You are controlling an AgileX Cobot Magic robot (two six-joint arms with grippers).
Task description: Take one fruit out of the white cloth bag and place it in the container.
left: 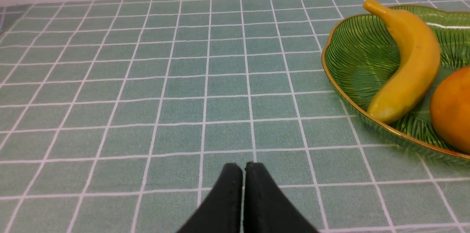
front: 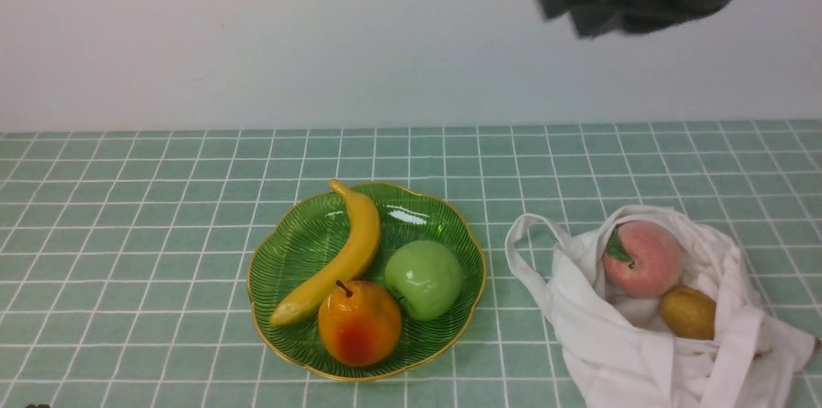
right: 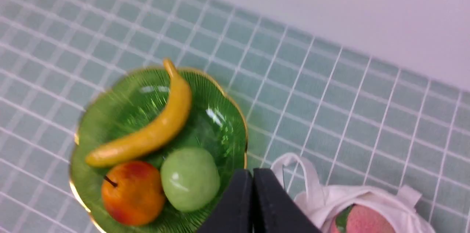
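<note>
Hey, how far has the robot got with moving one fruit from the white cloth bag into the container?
It looks done: the round light green apple sits in the glossy green glass plate, outside the white fabric bag. Nothing is in hand: the right gripper is shut and empty, raised above the table. No placing seems left; the pink peach remaining in the bag isn't needed.

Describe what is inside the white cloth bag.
A pink peach and a brownish-yellow fruit show in its opening; folded cloth hides anything deeper.
</note>
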